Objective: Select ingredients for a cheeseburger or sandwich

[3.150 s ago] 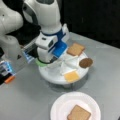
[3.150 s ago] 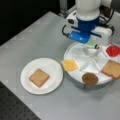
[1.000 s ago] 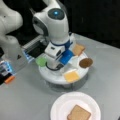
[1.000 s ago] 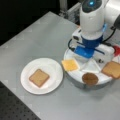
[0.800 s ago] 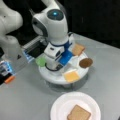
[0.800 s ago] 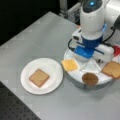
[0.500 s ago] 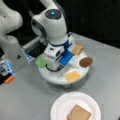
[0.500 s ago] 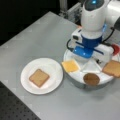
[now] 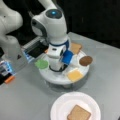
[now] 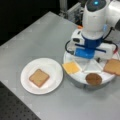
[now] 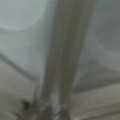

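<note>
Toast square [image 10: 38, 78] on plate [image 10: 51, 67]; fingers [image 9: 57, 67] low over ingredient tray [image 9: 56, 79]

I see the arm bent steeply downward in both front views, wrist vertical. Its gripper [image 9: 58, 68] points straight down, fingertips hidden from me.

The gripper [image 9: 57, 67] now sits lower, down on the round tray [image 9: 60, 79] at the frame's centre.
</note>
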